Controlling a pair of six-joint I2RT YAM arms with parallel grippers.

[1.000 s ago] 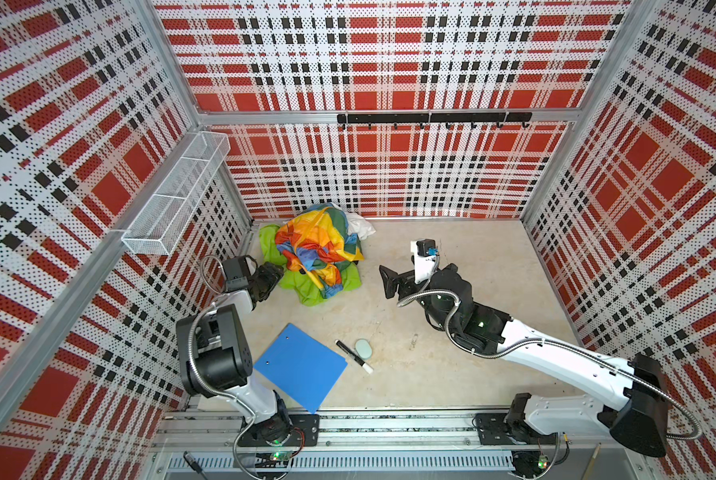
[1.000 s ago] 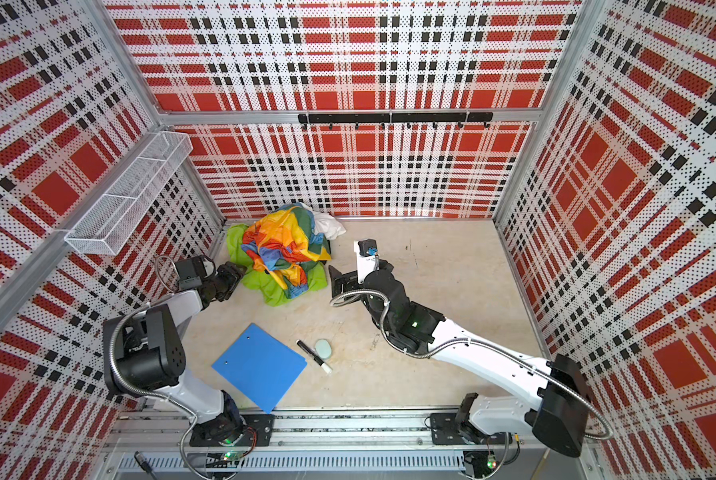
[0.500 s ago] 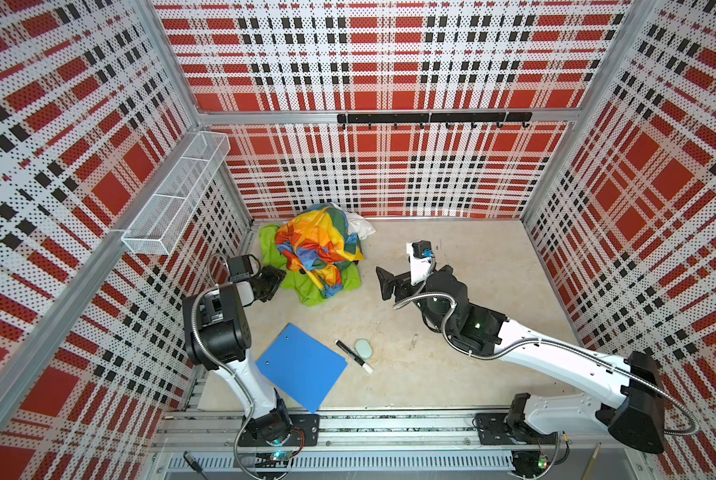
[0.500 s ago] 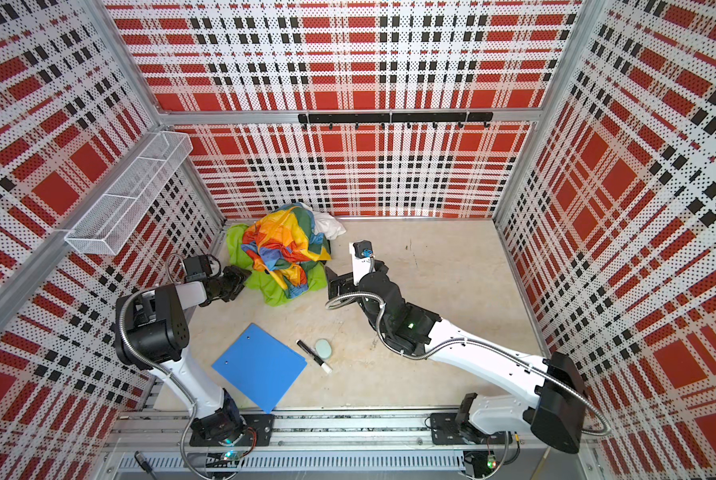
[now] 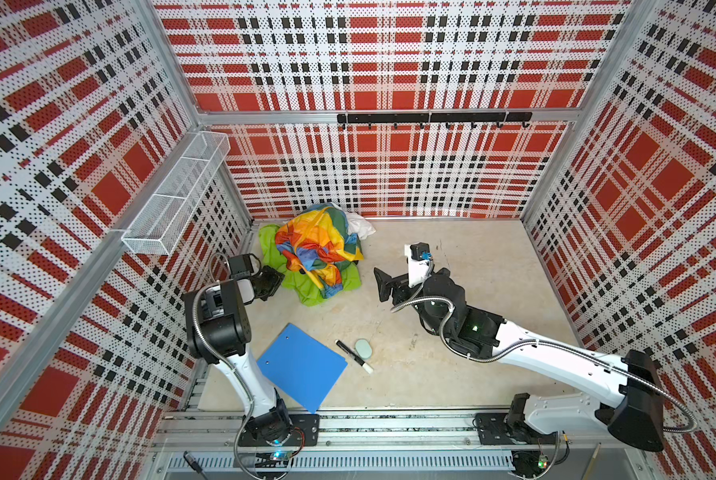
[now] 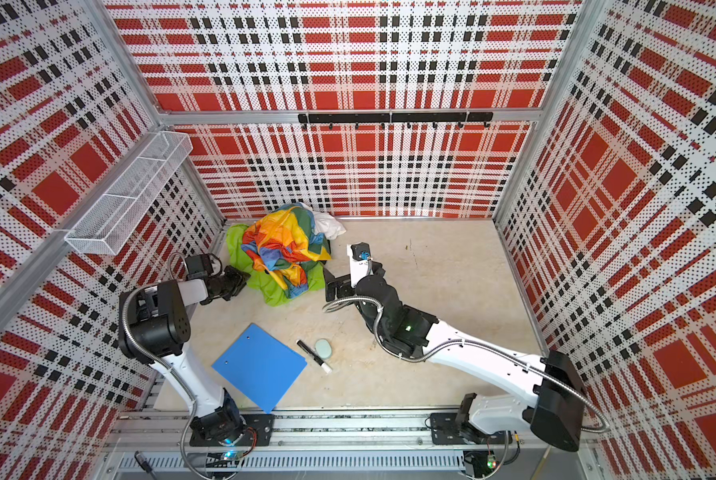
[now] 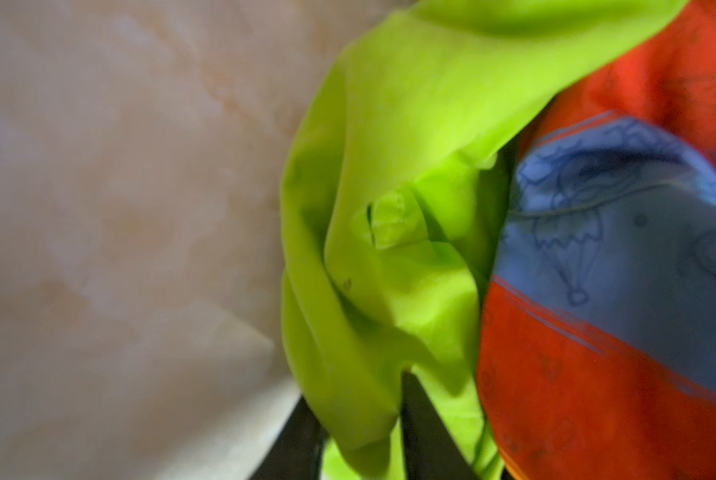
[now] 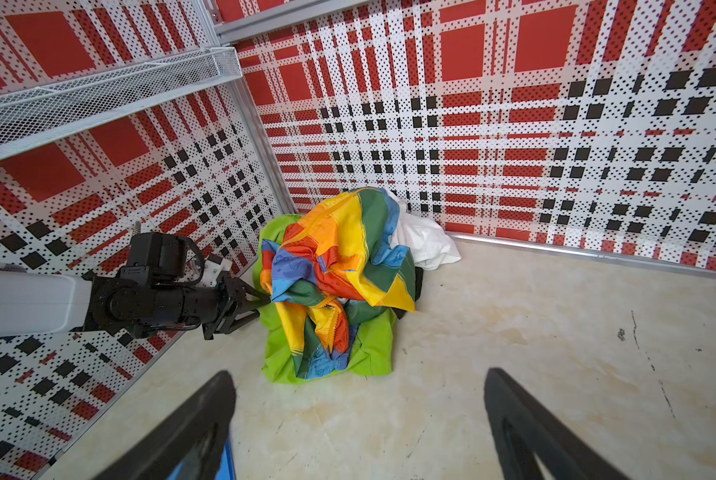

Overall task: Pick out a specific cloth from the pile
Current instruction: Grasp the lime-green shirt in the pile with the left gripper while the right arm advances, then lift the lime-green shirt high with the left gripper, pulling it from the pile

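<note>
Mottled beige tabletop [image 5: 451,257], red-plaid perforated walls [image 5: 389,62]. Left gripper [image 8: 261,306] reaches low into the far-left pile of mixed fabrics [image 6: 289,253] — jaws parted at the plain lime-green cloth [image 7: 389,187], lying under the rainbow-coloured fabric [image 5: 318,245]. Right gripper [image 8: 358,374] hovers just right of the pile — jaws wide apart, holding nothing.

Fabric pile [image 6: 289,253] sat in back-left floor corner: rainbow-coloured fabric [image 6: 281,245] on top, lime-green cloth [image 6: 271,289] under, white fabric [image 6: 329,225] behind. Left gripper [image 6: 243,279] touched lime-green cloth's edge. Right gripper [image 6: 350,281] near pile, apart. Flat blue folder [image 6: 260,368], black marker [image 6: 311,353], pale green oval object [image 6: 323,348] lay near front.
</note>
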